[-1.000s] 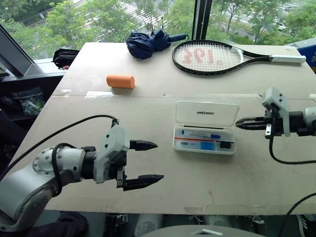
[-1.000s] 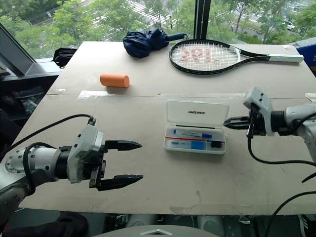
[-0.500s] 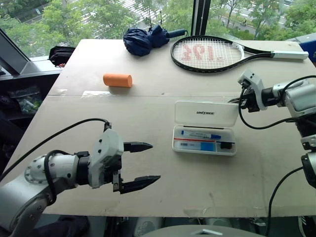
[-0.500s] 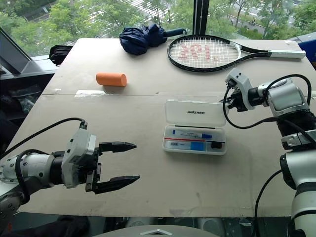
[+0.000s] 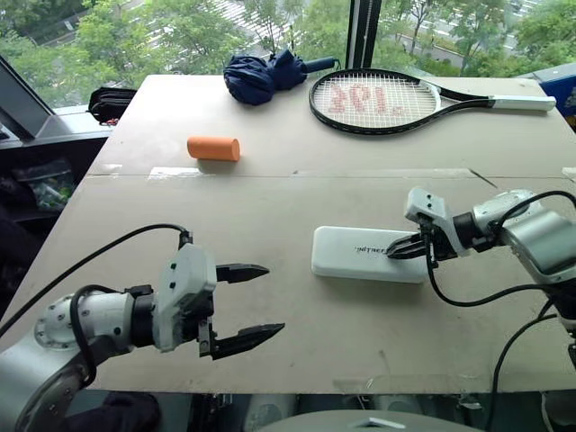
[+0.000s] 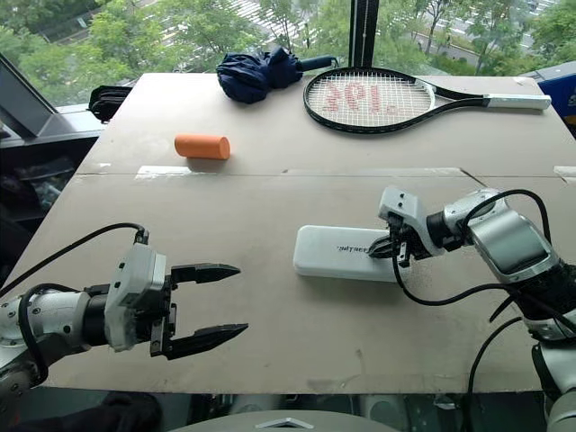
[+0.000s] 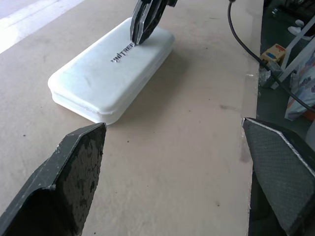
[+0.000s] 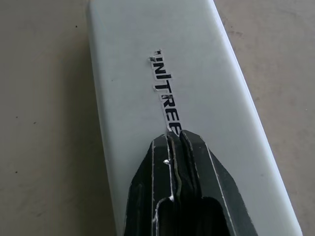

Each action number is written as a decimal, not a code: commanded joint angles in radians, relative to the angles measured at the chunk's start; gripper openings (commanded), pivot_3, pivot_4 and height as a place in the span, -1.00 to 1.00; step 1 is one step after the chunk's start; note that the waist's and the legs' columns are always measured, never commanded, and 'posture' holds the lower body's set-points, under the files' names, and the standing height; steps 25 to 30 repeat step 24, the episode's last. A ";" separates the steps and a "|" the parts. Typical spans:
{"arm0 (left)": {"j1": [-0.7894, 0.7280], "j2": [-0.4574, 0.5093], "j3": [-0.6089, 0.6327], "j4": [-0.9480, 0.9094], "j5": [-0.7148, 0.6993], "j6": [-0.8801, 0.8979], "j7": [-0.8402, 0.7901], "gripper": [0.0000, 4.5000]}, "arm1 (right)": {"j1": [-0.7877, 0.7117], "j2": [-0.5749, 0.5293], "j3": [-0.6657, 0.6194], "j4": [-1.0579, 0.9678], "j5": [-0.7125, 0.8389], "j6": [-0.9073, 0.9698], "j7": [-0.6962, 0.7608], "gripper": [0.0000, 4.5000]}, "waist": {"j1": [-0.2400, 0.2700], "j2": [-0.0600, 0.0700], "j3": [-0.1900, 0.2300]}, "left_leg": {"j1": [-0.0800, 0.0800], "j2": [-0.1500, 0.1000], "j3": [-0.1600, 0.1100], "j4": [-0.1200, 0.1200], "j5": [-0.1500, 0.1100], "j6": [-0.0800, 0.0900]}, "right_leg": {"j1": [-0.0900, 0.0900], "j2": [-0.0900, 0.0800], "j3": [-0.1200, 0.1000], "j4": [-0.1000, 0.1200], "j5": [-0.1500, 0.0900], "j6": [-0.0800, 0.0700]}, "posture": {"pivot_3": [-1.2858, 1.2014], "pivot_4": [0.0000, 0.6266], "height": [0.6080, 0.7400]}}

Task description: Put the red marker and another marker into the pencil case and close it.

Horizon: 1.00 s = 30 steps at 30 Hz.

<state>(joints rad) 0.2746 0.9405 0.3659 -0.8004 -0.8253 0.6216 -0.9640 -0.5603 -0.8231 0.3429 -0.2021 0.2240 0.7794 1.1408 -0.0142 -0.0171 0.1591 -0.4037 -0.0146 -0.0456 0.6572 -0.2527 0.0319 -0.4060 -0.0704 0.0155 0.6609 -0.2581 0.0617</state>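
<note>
Right end effector (image 5: 397, 252) — pressed together, covering print | pencil case (image 5: 360, 253) lid down

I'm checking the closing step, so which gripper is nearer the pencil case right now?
Right. The right gripper, shut, has its tips on the lid of the pencil case; the left gripper hangs open, apart from the case, on the case's left.
</note>
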 commanded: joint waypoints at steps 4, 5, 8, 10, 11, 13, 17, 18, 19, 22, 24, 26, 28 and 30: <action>-0.018 -0.011 -0.015 0.002 0.003 -0.005 0.027 1.00 | 0.279 0.140 -0.350 -0.117 0.245 -0.284 -0.031 -0.99 | 0.009 -0.009 -0.006 | 0.017 0.001 -0.003 -0.005 -0.002 -0.002 | 0.018 0.000 -0.001 -0.006 -0.003 -0.004 | 0.03 -0.52 0.85; -0.017 -0.017 -0.017 0.004 0.003 -0.004 0.035 1.00 | 0.316 0.159 -0.435 -0.146 0.318 -0.276 -0.028 -0.99 | 0.010 -0.004 -0.002 | 0.018 0.001 -0.003 -0.004 -0.002 -0.003 | 0.019 0.000 0.000 -0.006 -0.003 -0.004 | 0.03 -0.52 0.85; -0.018 -0.033 -0.022 0.015 0.004 -0.001 0.056 1.00 | 0.448 0.109 -0.520 -0.173 0.305 -0.332 -0.001 -0.76 | 0.012 0.007 0.004 | 0.016 -0.001 -0.001 -0.004 -0.002 -0.003 | 0.018 0.000 0.000 -0.006 0.000 0.000 | 0.03 -0.52 0.85; 0.005 -0.040 -0.024 0.031 0.035 -0.019 0.047 1.00 | 0.590 0.082 -0.598 -0.174 0.275 -0.419 0.023 -0.42 | 0.023 0.006 0.004 | 0.016 -0.002 -0.001 -0.004 -0.002 -0.002 | 0.018 0.000 0.000 -0.006 0.000 0.000 | 0.03 -0.52 0.85; 0.017 -0.047 -0.020 0.041 0.044 -0.026 0.044 1.00 | 0.642 0.081 -0.637 -0.173 0.278 -0.447 0.020 -0.18 | 0.027 0.006 0.004 | 0.015 -0.001 -0.003 -0.005 -0.002 -0.002 | 0.018 0.001 -0.001 -0.008 -0.001 0.000 | 0.03 -0.52 0.85; 0.065 -0.059 -0.001 0.072 0.081 -0.060 0.020 1.00 | 0.778 0.071 -0.742 -0.162 0.269 -0.520 0.050 0.23 | 0.027 0.007 0.004 | 0.014 0.000 -0.003 -0.005 -0.002 -0.003 | 0.017 0.001 0.000 -0.009 -0.001 0.000 | 0.03 -0.52 0.85; 0.199 -0.086 0.070 0.159 0.139 -0.141 -0.067 1.00 | 1.033 0.081 -0.955 -0.124 0.277 -0.636 0.120 0.98 | 0.026 0.011 0.004 | 0.009 0.000 -0.001 -0.005 -0.002 -0.002 | 0.011 0.001 0.000 -0.008 -0.001 0.000 | 0.03 -0.52 0.85; 0.229 -0.091 0.080 0.182 0.156 -0.167 -0.090 1.00 | 1.075 0.086 -0.997 -0.112 0.285 -0.654 0.131 0.98 | 0.026 0.011 0.004 | 0.009 0.000 0.000 -0.005 -0.002 -0.002 | 0.011 0.001 0.000 -0.008 -0.001 0.000 | 0.03 -0.52 0.85; 0.253 -0.096 0.087 0.203 0.171 -0.193 -0.113 1.00 | 1.107 0.089 -1.033 -0.100 0.292 -0.669 0.136 0.98 | 0.025 0.010 0.004 | 0.009 0.001 0.001 -0.005 -0.002 -0.002 | 0.011 0.001 0.000 -0.008 -0.003 -0.004 | 0.03 -0.52 0.85; 0.289 -0.109 0.083 0.259 0.209 -0.259 -0.159 1.00 | 1.161 0.088 -1.092 -0.073 0.299 -0.709 0.157 0.98 | 0.024 0.010 0.004 | 0.012 0.002 0.005 -0.005 -0.002 -0.002 | 0.012 0.001 0.004 -0.008 -0.003 -0.004 | 0.03 -0.52 0.85; 0.293 -0.118 0.066 0.297 0.210 -0.283 -0.194 1.00 | 1.171 0.084 -1.101 -0.062 0.299 -0.725 0.162 0.98 | 0.025 0.008 0.003 | 0.013 0.004 0.009 -0.004 -0.002 -0.002 | 0.012 0.001 0.006 -0.008 -0.003 -0.004 | 0.03 -0.52 0.85; 0.293 -0.118 0.066 0.297 0.210 -0.283 -0.194 1.00 | 1.171 0.084 -1.101 -0.062 0.299 -0.725 0.162 0.98 | 0.025 0.008 0.003 | 0.013 0.004 0.009 -0.004 -0.002 -0.002 | 0.012 0.001 0.006 -0.008 -0.003 -0.004 | 0.03 -0.52 0.85; 0.293 -0.118 0.066 0.297 0.210 -0.283 -0.194 1.00 | 1.171 0.084 -1.101 -0.062 0.299 -0.725 0.162 0.98 | 0.025 0.008 0.003 | 0.013 0.004 0.009 -0.004 -0.002 -0.002 | 0.012 0.001 0.006 -0.008 -0.003 -0.004 | 0.03 -0.52 0.85; 0.293 -0.118 0.066 0.297 0.210 -0.283 -0.194 1.00 | 1.171 0.084 -1.101 -0.062 0.299 -0.725 0.162 0.98 | 0.025 0.008 0.003 | 0.013 0.004 0.009 -0.004 -0.002 -0.002 | 0.012 0.001 0.006 -0.008 -0.003 -0.004 | 0.03 -0.52 0.85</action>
